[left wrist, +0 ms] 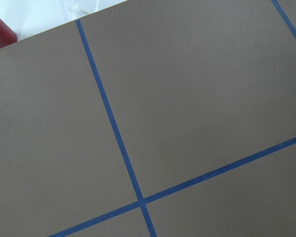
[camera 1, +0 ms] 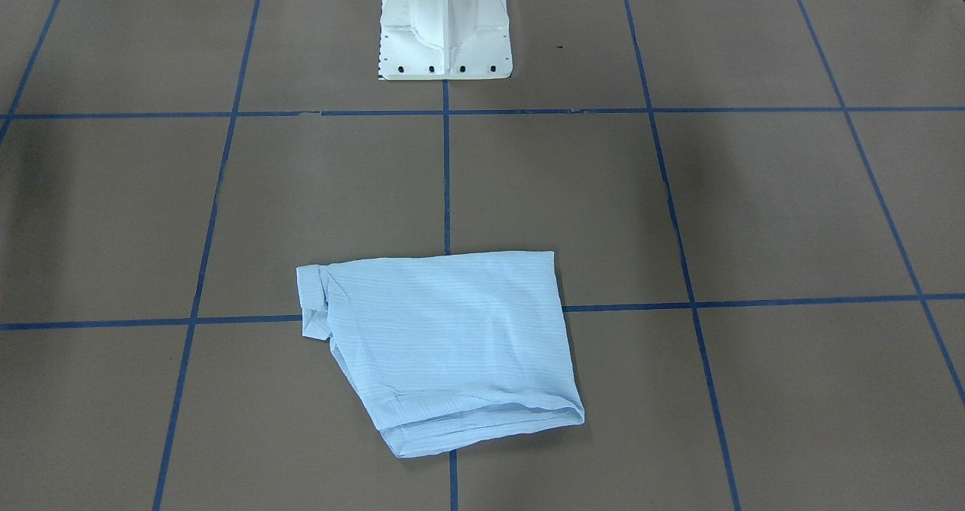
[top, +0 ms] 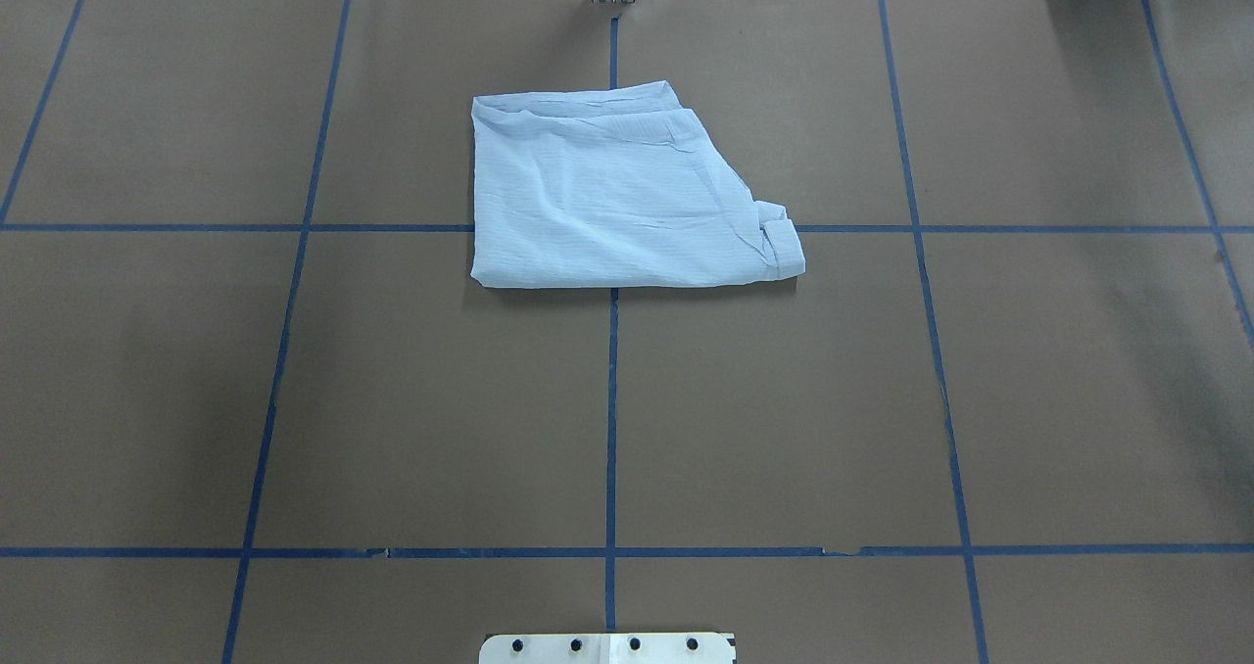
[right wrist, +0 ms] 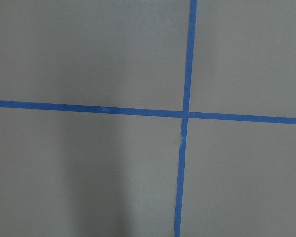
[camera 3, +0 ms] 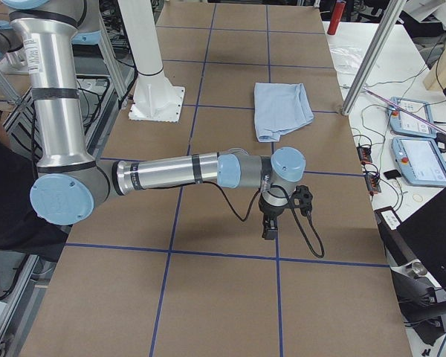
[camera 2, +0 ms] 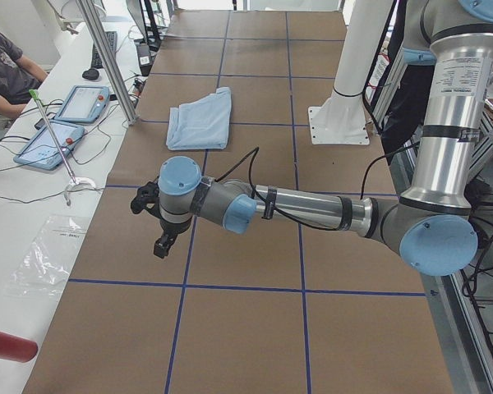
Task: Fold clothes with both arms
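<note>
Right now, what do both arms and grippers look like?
Left arm and right arm: silver-grey tubes, light-blue joint caps, black bands at the joints, a loose black cable at each wrist. Left gripper and right gripper: black.

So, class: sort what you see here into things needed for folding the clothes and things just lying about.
Needed:
folded shirt
left arm
right arm

Lying about:
white stand
touch screens
plastic bag
red bottle
</note>
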Action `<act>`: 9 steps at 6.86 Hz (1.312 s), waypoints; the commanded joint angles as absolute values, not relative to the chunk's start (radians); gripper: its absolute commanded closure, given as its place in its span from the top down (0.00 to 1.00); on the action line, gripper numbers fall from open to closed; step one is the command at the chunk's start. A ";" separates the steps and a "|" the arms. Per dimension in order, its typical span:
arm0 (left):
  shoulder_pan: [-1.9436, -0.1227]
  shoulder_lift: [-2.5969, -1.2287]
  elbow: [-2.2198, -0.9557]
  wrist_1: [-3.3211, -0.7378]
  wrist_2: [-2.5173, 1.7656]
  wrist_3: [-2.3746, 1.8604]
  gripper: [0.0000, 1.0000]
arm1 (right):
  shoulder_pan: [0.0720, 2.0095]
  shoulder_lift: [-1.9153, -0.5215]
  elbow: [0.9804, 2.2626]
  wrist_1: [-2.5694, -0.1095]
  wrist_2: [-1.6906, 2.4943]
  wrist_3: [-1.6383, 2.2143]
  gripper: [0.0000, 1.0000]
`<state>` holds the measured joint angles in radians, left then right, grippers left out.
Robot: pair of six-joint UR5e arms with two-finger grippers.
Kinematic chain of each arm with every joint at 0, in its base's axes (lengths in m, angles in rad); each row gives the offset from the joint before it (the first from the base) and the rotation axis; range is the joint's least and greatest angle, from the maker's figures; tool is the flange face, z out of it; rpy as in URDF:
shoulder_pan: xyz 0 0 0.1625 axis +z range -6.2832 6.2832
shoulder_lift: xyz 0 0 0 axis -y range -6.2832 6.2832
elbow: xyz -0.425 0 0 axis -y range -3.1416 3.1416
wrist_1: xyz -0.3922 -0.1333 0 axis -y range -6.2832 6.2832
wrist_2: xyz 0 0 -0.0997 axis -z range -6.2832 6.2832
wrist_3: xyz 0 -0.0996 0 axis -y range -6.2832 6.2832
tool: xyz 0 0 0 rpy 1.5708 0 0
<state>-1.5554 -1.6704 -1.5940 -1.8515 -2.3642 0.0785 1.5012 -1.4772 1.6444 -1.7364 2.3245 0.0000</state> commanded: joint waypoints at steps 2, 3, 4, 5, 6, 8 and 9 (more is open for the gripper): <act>-1.555 -1.671 -1.597 -1.852 -2.367 0.078 1.00 | 1.500 -1.477 1.643 -1.736 2.341 0.000 1.00; -1.555 -1.671 -1.597 -1.852 -2.367 0.078 1.00 | 1.502 -1.477 1.643 -1.736 2.342 -0.002 1.00; -1.555 -1.671 -1.597 -1.852 -2.367 0.078 1.00 | 1.502 -1.477 1.643 -1.736 2.344 -0.002 1.00; -1.555 -1.671 -1.597 -1.852 -2.367 0.078 1.00 | 1.502 -1.477 1.644 -1.736 2.344 -0.002 1.00; -1.555 -1.669 -1.597 -1.852 -2.367 0.078 1.00 | 1.502 -1.477 1.644 -1.736 2.344 -0.002 1.00; -1.555 -1.669 -1.597 -1.852 -2.367 0.078 1.00 | 1.502 -1.477 1.644 -1.736 2.344 -0.002 1.00; -1.555 -1.670 -1.597 -1.852 -2.367 0.078 1.00 | 1.502 -1.477 1.644 -1.736 2.344 -0.002 1.00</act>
